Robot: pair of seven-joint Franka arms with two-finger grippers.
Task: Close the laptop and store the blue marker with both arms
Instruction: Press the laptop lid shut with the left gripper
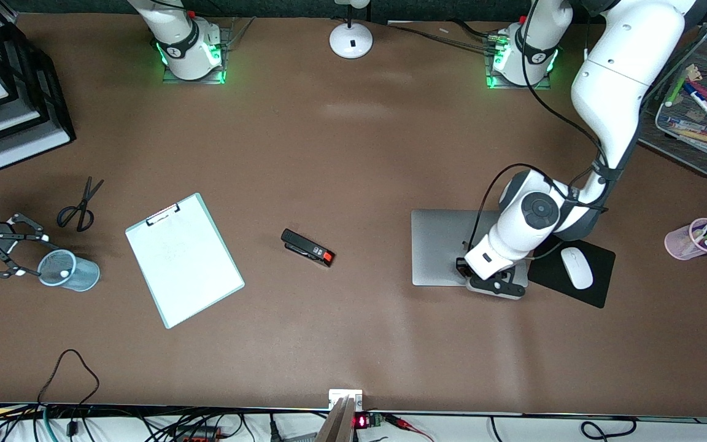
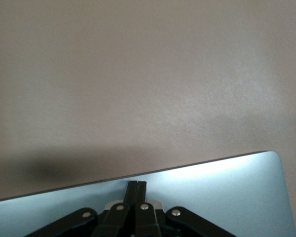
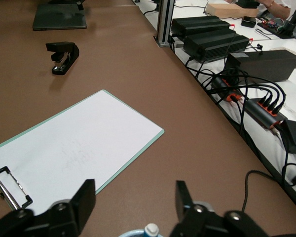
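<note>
The laptop [image 1: 442, 247] is found closed flat beside the mouse pad [image 1: 599, 283]. The left gripper [image 1: 493, 283], fingers together, is just above its rigid, slippery lid. The right gripper [image 1: 19, 253] is spread above the blue-grey cup [image 1: 71, 271], where a light white-tipped marker [image 3: 151, 230] is seen.

Brown counter [image 1: 353, 159] bearing closed laptop [image 1: 439, 245], mouse pad [image 1: 599, 288], stapler [image 1: 307, 247], clipboard [image 1: 185, 259], scissors [image 1: 80, 205], two cups [image 1: 71, 270].

A clipboard [image 1: 185, 260] with white paper is seen flat on the brown tabletop [image 1: 341, 166], a black stapler [image 1: 307, 247] beside it. Scissors [image 1: 79, 207] lie near a blue mesh cup [image 1: 70, 271]. A white mouse [image 1: 576, 267] rests on a black mouse pad [image 1: 599, 276].
</note>
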